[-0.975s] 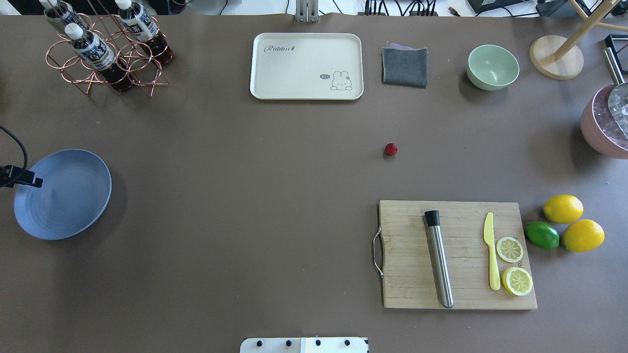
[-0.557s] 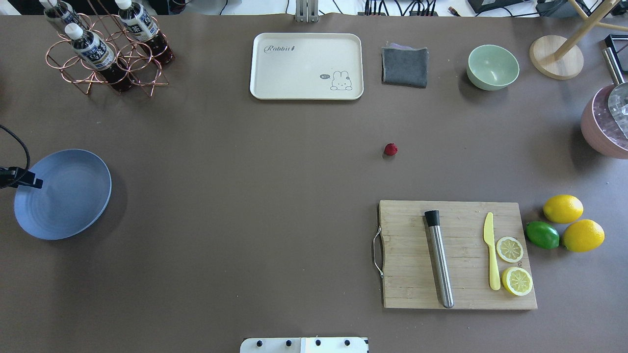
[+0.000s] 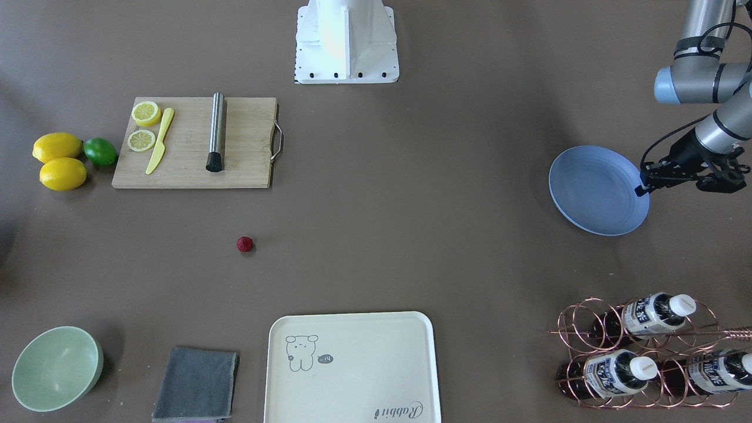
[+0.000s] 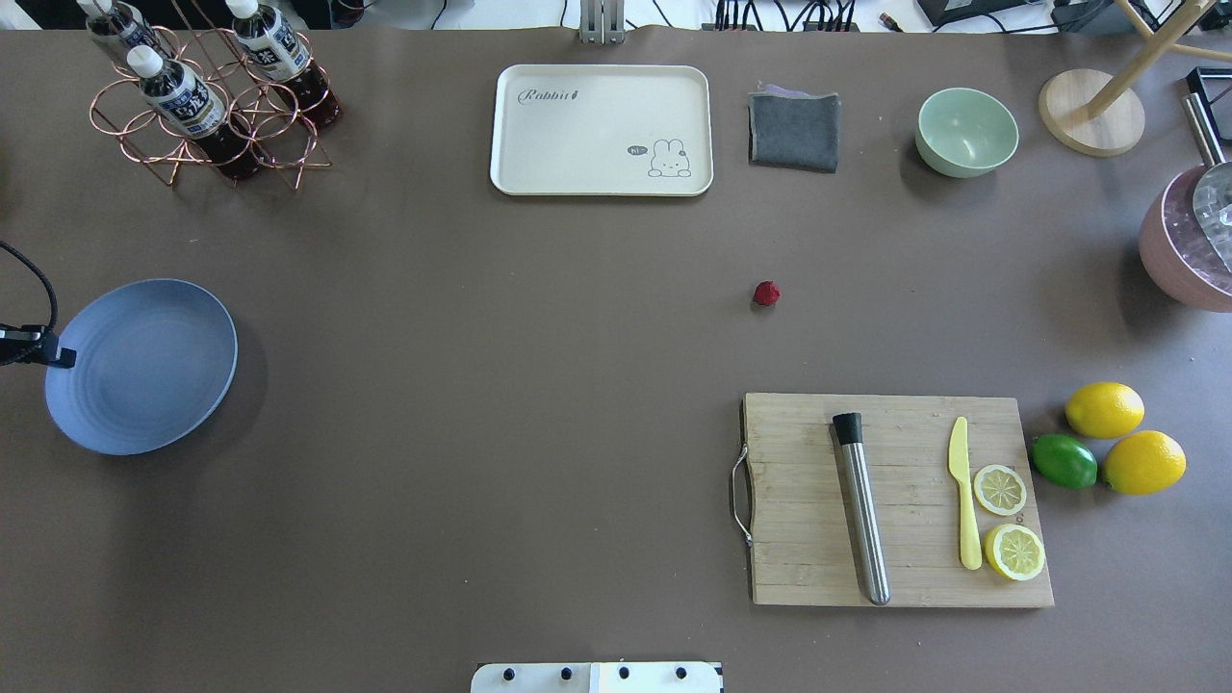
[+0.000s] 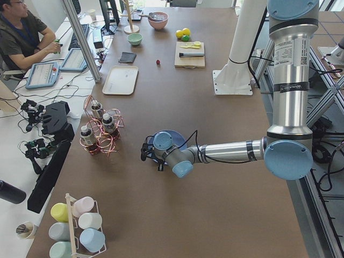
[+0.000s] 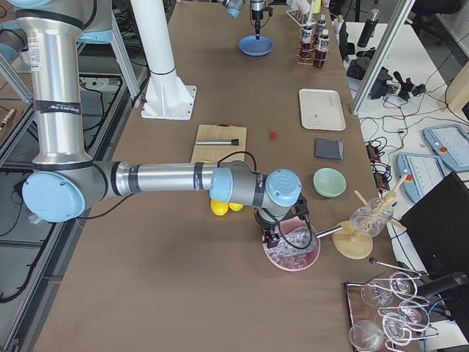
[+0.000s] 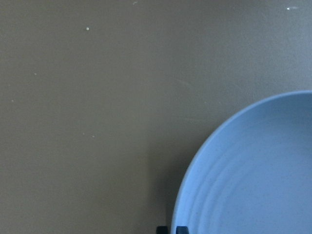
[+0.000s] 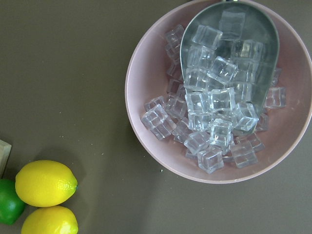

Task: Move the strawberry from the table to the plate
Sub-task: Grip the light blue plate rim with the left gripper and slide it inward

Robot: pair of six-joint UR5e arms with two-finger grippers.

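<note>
The small dark red strawberry (image 4: 766,294) (image 3: 245,244) lies alone on the brown table (image 4: 500,404), right of centre in the overhead view. The light blue plate (image 4: 144,371) (image 3: 593,194) is far off at the table's left end. My left gripper (image 4: 65,359) (image 3: 640,189) is at the plate's outer rim. In the left wrist view its dark tips (image 7: 171,229) straddle that rim closely, shut on the plate (image 7: 253,180). My right gripper (image 6: 272,235) hangs over the pink bowl of ice, far from the strawberry. It is open.
A cutting board (image 4: 895,500) with a metal muddler, a yellow knife and lemon slices lies near the strawberry. Lemons and a lime (image 4: 1107,438) sit beside it. A cream tray (image 4: 602,130), grey cloth (image 4: 794,130), green bowl (image 4: 966,132) and bottle rack (image 4: 207,96) line the far edge. The pink ice bowl (image 8: 219,92) is at the right end.
The plate has shifted to the right and a little toward the far edge in the overhead view. The left gripper moved slightly right. The strawberry has not moved.
</note>
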